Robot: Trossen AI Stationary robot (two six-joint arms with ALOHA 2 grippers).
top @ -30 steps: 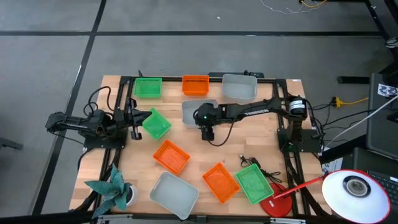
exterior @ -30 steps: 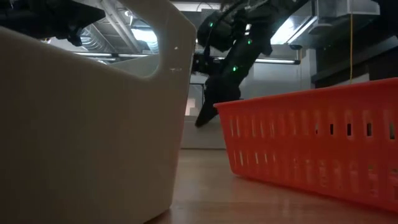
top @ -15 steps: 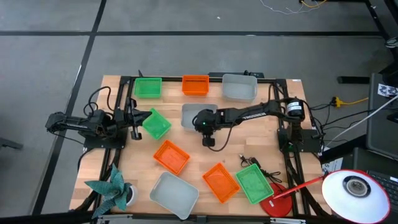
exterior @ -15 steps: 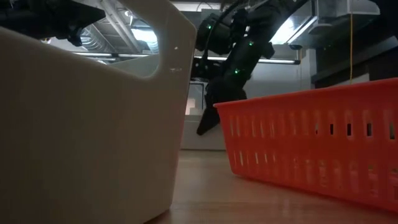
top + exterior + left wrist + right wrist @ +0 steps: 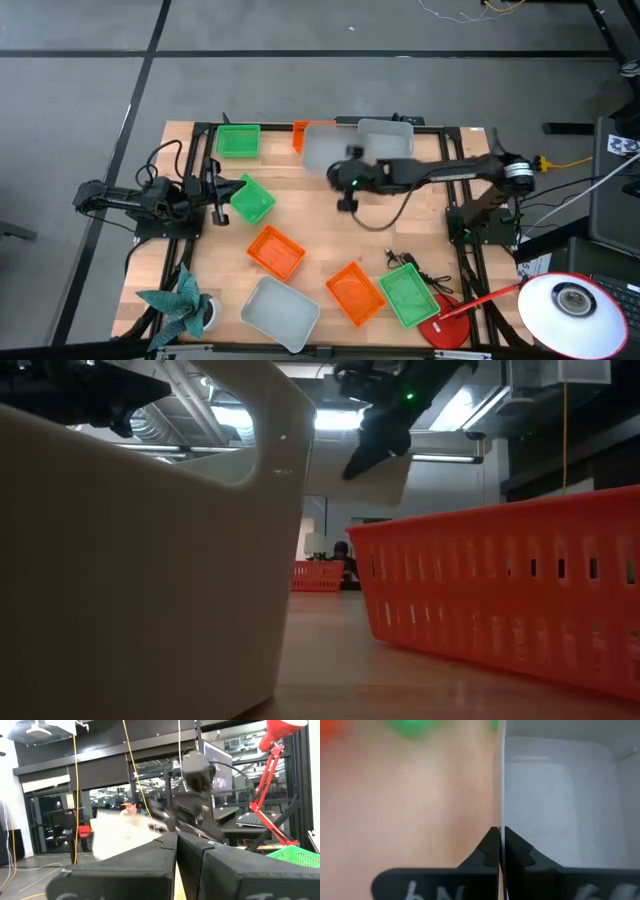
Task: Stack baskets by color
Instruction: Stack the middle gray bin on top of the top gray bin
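Observation:
My right gripper (image 5: 340, 170) is shut on a pale grey basket (image 5: 320, 148), which hangs in the air over the far middle of the table and is blurred in the high view and the low view (image 5: 385, 480). Another grey basket (image 5: 385, 140), an orange one (image 5: 300, 130) and a green one (image 5: 238, 140) rest on their bases along the far edge. Further baskets sit on the table: green (image 5: 250, 198), orange (image 5: 275, 250), orange (image 5: 353, 292), green (image 5: 407, 295), grey (image 5: 280, 310). My left gripper (image 5: 215, 195) waits shut at the left. My right gripper pinches one side wall of the grey basket at its rim (image 5: 500, 795), with one finger inside the basket and one outside. The fingers (image 5: 355, 465) slant down onto it from the table's right. The basket is lifted clear and hangs tilted.
A red lamp (image 5: 560, 300) stands at the near right corner and a teal folded figure (image 5: 180, 305) at the near left. A dark cable (image 5: 400, 262) lies by the near right green basket. Bare wood shows in the table's middle.
My right gripper has shut on the wall of the grey basket that stood in the table's middle. It has then risen and drawn toward the far right, tipping as it went. The basket has come up clear of the table with it.

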